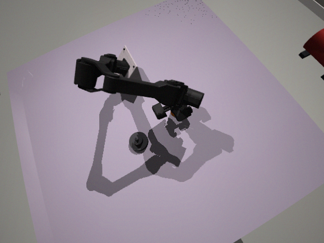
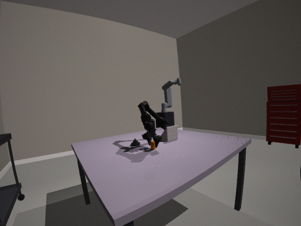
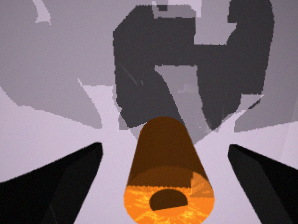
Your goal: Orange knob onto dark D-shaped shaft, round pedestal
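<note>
One upright orange cylindrical knob (image 1: 172, 114) (image 2: 153, 145) (image 3: 162, 155) stands between the spread, empty fingers of the black robot gripper (image 1: 173, 112) (image 2: 154, 143) (image 3: 164, 149), ungrasped, its D-shaped hole visible.

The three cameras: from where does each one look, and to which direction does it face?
Top: above the table, facing down; arm and claw show.
Exterior: off to the table's side, facing across it toward the walls; whole arm shows.
Wrist: on the arm near the claw, facing past its open fingers; only fingers show.
Top and exterior share arm and pedestal.
</note>
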Controlling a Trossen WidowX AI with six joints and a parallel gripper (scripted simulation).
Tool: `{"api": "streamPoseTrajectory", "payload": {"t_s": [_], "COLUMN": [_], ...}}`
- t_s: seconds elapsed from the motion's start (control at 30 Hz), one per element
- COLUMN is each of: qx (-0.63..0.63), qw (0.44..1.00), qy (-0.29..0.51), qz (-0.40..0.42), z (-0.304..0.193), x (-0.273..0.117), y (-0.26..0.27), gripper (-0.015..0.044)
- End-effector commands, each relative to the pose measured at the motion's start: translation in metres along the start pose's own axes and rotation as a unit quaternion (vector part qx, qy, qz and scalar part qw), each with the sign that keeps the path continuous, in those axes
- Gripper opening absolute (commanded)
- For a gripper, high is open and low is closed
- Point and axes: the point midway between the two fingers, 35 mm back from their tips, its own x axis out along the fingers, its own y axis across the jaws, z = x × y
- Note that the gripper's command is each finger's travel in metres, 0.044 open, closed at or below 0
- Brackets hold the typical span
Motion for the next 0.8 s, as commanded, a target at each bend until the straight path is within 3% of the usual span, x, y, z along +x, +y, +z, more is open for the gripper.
{"api": "streamPoseTrajectory", "payload": {"t_s": [0.0,0.1,0.43,0.6,0.77], "qx": [-0.005,-0.005,-0.005,-0.005,-0.005], "qw": [1.0,1.0,1.0,1.0,1.0], "qy": [0.0,0.0,0.0,0.0,0.0], "qz": [-0.004,-0.005,-0.005,-0.005,-0.003], "z": [-0.002,-0.002,-0.002,-0.002,0.001], "x": [0.007,0.01,0.01,0.01,-0.006], "y": [0.0,0.0,0.0,0.0,0.002], "gripper": [0.044,0.044,0.0177,0.0144,0.0013]}}
